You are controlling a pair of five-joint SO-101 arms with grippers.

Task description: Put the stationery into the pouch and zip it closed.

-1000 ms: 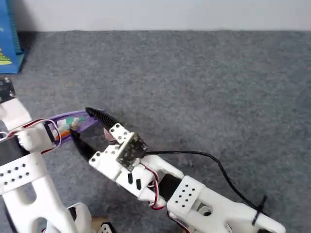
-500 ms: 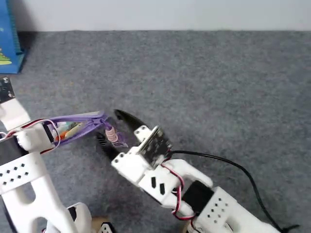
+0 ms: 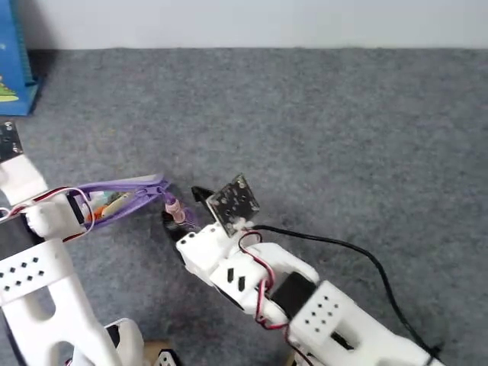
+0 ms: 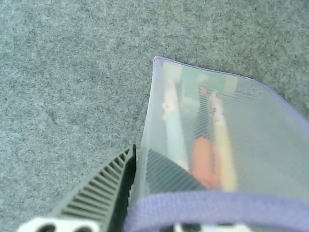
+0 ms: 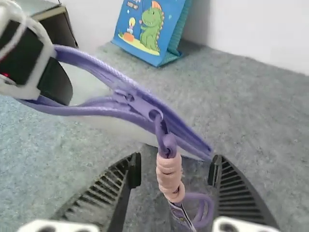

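Holding the purple mesh pouch [image 3: 126,194] by one end in the left gripper's [image 4: 141,164] closed fingers, stationery [image 4: 207,150] inside, mouth gaping from the slider [image 5: 155,116] toward that grip. Over the last second, pulled the right gripper [image 5: 175,166] back off the pouch to its free end and tipped it down, fingers spread wide either side of the beaded zip pull [image 5: 169,176], gripping nothing. Seemingly done with packing; now lined up to pinch the pull and zip.

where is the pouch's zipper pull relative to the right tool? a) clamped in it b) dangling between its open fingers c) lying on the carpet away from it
b: the zipper pull of the pouch hangs free in the gap of the open right tool.
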